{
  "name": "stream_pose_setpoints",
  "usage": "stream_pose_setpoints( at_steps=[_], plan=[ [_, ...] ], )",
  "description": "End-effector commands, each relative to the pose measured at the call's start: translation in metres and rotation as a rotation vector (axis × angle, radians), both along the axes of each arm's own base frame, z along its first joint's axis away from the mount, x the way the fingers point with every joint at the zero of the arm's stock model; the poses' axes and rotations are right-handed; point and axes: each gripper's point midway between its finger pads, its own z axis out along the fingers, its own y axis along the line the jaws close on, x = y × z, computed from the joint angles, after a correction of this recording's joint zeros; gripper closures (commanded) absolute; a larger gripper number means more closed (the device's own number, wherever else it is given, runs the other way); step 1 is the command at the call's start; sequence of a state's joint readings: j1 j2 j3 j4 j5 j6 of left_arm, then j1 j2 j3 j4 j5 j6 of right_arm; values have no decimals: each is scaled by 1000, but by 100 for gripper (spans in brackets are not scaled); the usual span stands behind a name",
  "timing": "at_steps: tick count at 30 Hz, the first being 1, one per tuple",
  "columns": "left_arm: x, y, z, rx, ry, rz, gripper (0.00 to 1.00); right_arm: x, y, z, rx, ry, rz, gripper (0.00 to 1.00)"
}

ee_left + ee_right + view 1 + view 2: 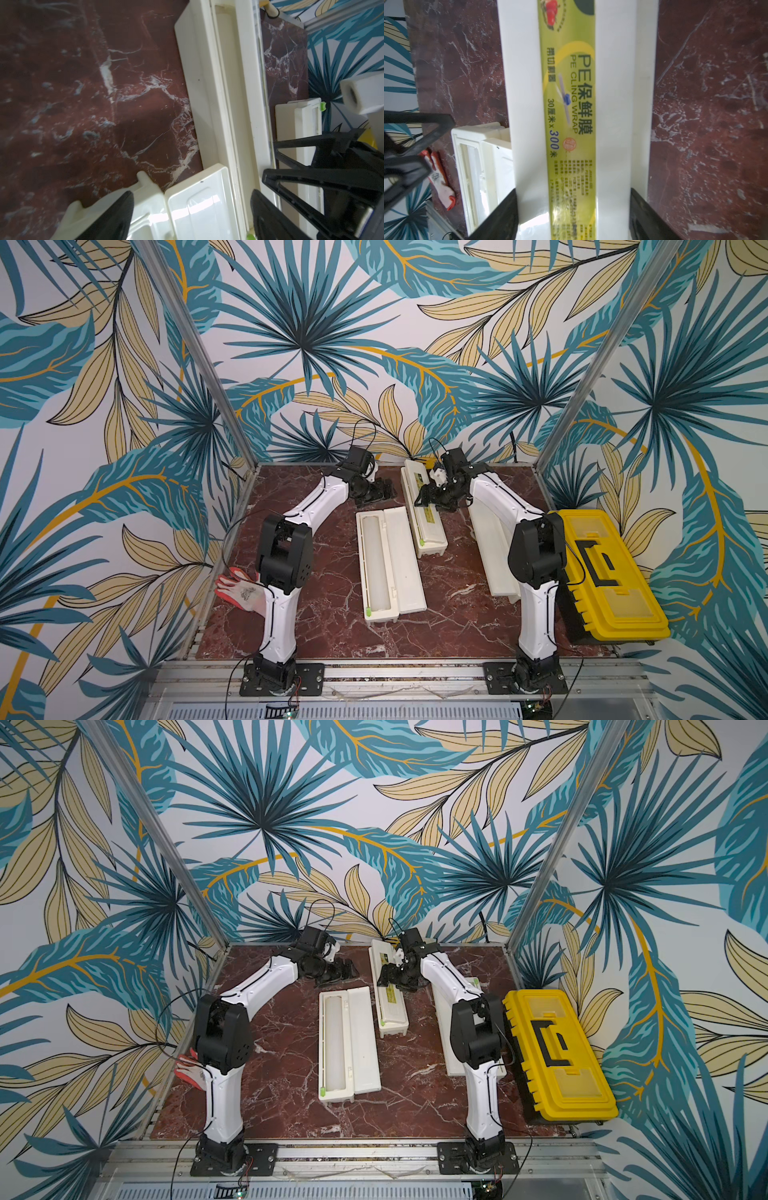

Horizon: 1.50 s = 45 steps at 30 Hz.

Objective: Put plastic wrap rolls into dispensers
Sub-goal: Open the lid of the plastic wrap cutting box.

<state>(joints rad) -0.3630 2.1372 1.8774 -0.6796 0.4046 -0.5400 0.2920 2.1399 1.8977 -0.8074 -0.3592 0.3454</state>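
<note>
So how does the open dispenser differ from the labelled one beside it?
The open dispenser has its lid folded flat, a plastic wrap roll in its tray; the labelled dispenser is shut. The right gripper straddles the labelled dispenser, not the open one. Both are long cream-white boxes.

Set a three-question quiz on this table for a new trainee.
1. True or false: the open dispenser has a roll lying in it.
2. Pick one: the right gripper has its jaws on either side of (A) the open dispenser, (B) the closed labelled dispenser, (C) the yellow toolbox.
3. Fill in: the red-and-white ___ lie beside the left arm.

Key: 1 true; 2 B; 3 gloves.
</note>
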Motion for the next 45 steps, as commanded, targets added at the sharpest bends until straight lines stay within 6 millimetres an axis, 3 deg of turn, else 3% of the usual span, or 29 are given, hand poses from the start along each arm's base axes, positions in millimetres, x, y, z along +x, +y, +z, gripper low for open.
stream_pose_setpoints(
  at_steps=[1,2,4,7,11,18,21,25,27,29,31,35,40,45],
  plan=[
    [12,-16,10,-56,-2,2,33,-2,12,20,118,0,-13,42],
    [14,-21,11,-66,-5,-1,44,-1,12,20,131,2,-14,42],
    [18,-28,17,-84,-32,0,57,-1,11,19,143,9,-16,42],
    [26,-36,20,-110,-44,4,61,0,10,17,160,19,-17,42],
    [34,-49,11,-144,-19,-9,68,-1,10,18,187,24,-13,42],
    [38,-75,9,-182,-22,-50,72,-2,9,17,203,37,-7,42],
    [39,-82,-8,-191,14,-56,72,-3,10,16,207,37,-4,42],
    [38,-94,-6,-214,13,-83,72,-2,12,15,219,42,6,41],
    [36,-104,3,-231,-1,-102,72,-2,13,17,224,41,14,37],
    [31,-114,12,-248,-7,-118,72,-3,13,23,221,29,27,24],
    [25,-124,19,-256,-13,-137,72,-3,8,35,189,1,36,1],
    [14,-133,27,-253,-25,-158,72,1,-14,68,107,-91,2,1],
    [6,-141,25,-243,-26,-178,71,2,-65,125,10,-266,-100,1],
    [-6,-158,21,-239,-19,-210,70,-6,-105,155,-74,-369,-171,1]
  ],
)
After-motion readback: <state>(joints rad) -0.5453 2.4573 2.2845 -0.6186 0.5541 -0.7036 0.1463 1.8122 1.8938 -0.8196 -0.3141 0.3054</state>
